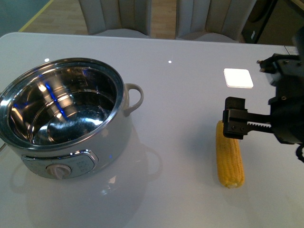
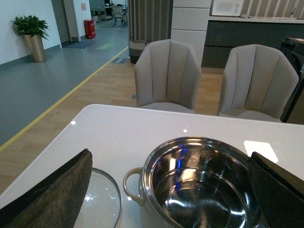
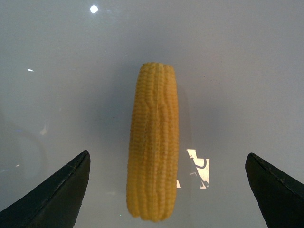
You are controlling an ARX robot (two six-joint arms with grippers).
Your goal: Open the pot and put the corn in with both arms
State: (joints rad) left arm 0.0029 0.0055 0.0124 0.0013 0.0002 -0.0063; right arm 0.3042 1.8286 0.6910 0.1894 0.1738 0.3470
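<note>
The cream-white pot (image 1: 121, 137) stands open at the table's left, and its steel bowl looks empty. In the left wrist view the pot (image 2: 156, 161) lies between the fingers of my open left gripper (image 2: 170, 153). The glass lid (image 2: 97, 199) lies flat on the table beside it. The left gripper is out of the front view. The yellow corn (image 1: 229, 156) lies on the table at the right. My right gripper (image 1: 233, 118) is open just above its far end. In the right wrist view the corn (image 3: 154, 142) lies lengthwise between the spread fingers of that gripper (image 3: 167, 153), untouched.
The glossy white table (image 1: 180, 85) shows a bright square light reflection (image 1: 238, 77) behind the corn. Two beige chairs (image 2: 166, 71) (image 2: 259, 80) stand beyond the table's far edge. The pot's loop handle (image 1: 135, 97) points toward the table's middle.
</note>
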